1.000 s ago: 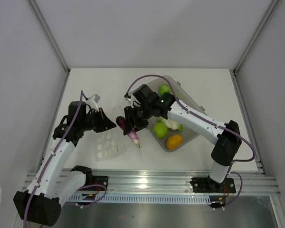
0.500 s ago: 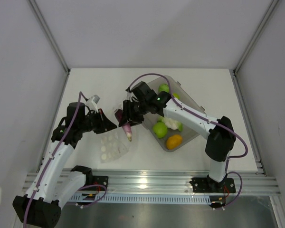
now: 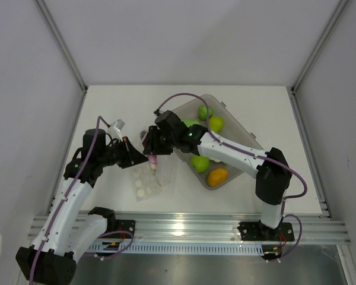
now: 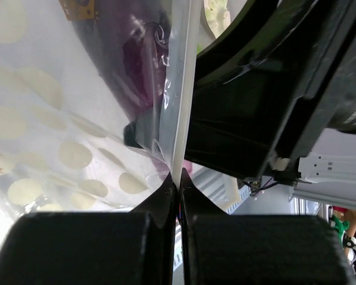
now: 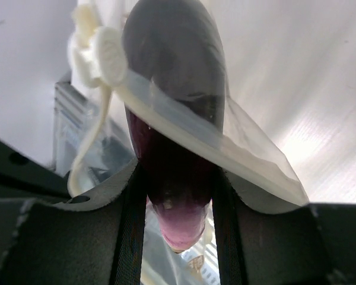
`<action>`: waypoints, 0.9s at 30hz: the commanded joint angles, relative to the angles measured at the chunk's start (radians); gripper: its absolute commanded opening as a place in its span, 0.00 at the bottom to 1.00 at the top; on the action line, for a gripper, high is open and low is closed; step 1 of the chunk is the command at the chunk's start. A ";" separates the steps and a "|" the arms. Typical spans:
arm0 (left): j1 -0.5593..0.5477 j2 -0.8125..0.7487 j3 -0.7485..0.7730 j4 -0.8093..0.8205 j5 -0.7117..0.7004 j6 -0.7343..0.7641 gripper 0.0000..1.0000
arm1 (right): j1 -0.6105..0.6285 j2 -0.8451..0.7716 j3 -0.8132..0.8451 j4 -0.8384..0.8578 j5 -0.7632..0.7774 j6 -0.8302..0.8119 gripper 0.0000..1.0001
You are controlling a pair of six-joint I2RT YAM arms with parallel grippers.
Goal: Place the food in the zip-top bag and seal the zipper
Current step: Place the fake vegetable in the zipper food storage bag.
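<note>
The right hand [image 3: 152, 154], pinching the eggplant [image 3: 153, 163] tip-down at the mouth of the clear bag [image 3: 147, 185] left of the bin [image 3: 243, 132], may catch the rim and drag it from the left hand [image 3: 141, 158], pressed together on that edge.

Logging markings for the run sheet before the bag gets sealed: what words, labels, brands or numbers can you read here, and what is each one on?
Nothing reads in full in any view.
Zip-top bag: a scrap of red script at the left edge of the left wrist view, cut off and blurred, unreadable.
Orange patch at the top of that view: dark marks, too blurred to read.
Top and right wrist views: no lettering visible.
</note>
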 commanded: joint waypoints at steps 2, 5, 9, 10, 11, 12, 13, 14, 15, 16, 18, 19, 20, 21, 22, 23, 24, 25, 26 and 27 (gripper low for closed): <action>-0.003 -0.023 -0.005 0.031 0.043 -0.027 0.01 | 0.051 0.018 -0.016 0.045 0.151 -0.048 0.00; -0.003 -0.026 0.001 0.027 0.038 -0.025 0.01 | 0.070 0.028 -0.013 0.012 0.201 -0.077 0.09; -0.003 -0.033 -0.002 0.028 0.029 -0.030 0.01 | 0.077 0.024 -0.016 -0.012 0.212 -0.105 0.69; -0.003 -0.033 -0.001 0.030 0.027 -0.030 0.01 | 0.077 0.021 -0.019 -0.018 0.210 -0.105 0.72; -0.003 -0.033 -0.001 0.030 0.027 -0.030 0.01 | 0.077 0.015 -0.019 -0.029 0.207 -0.107 0.73; -0.003 -0.031 -0.001 0.028 0.026 -0.030 0.01 | 0.076 -0.002 -0.019 -0.034 0.210 -0.105 0.75; -0.003 -0.031 -0.001 0.028 0.027 -0.031 0.01 | 0.076 -0.014 -0.030 -0.035 0.210 -0.104 0.78; -0.002 -0.033 -0.001 0.028 0.027 -0.031 0.01 | 0.074 -0.028 -0.035 -0.029 0.207 -0.104 0.79; -0.003 -0.033 0.001 0.028 0.027 -0.031 0.01 | 0.074 -0.053 -0.039 -0.031 0.201 -0.104 0.79; -0.003 -0.033 0.001 0.028 0.027 -0.031 0.01 | 0.073 -0.065 -0.039 -0.032 0.202 -0.104 0.80; -0.003 -0.031 0.002 0.028 0.024 -0.028 0.01 | 0.073 -0.090 -0.033 -0.049 0.198 -0.107 0.80; -0.003 -0.033 0.002 0.027 0.024 -0.027 0.01 | 0.073 -0.114 -0.032 -0.069 0.195 -0.108 0.80; -0.003 -0.031 0.002 0.027 0.023 -0.027 0.01 | 0.073 -0.128 -0.027 -0.083 0.198 -0.108 0.80; -0.003 -0.028 0.007 0.027 0.021 -0.025 0.01 | 0.073 -0.142 -0.024 -0.094 0.198 -0.108 0.79; -0.003 -0.028 0.004 0.027 0.020 -0.024 0.01 | 0.073 -0.178 -0.026 -0.100 0.183 -0.113 0.78; -0.003 -0.025 0.006 0.028 0.016 -0.022 0.01 | 0.073 -0.198 -0.030 -0.106 0.175 -0.123 0.78; -0.003 -0.022 0.004 0.027 0.015 -0.019 0.01 | 0.073 -0.220 -0.033 -0.110 0.175 -0.127 0.78; -0.003 -0.019 0.004 0.025 0.015 -0.015 0.01 | 0.068 -0.243 -0.035 -0.117 0.196 -0.133 0.77; -0.003 -0.011 0.001 0.027 0.013 -0.013 0.01 | 0.061 -0.281 -0.033 -0.147 0.207 -0.136 0.77; -0.003 -0.008 0.002 0.027 0.015 -0.010 0.01 | 0.050 -0.298 -0.029 -0.164 0.213 -0.142 0.77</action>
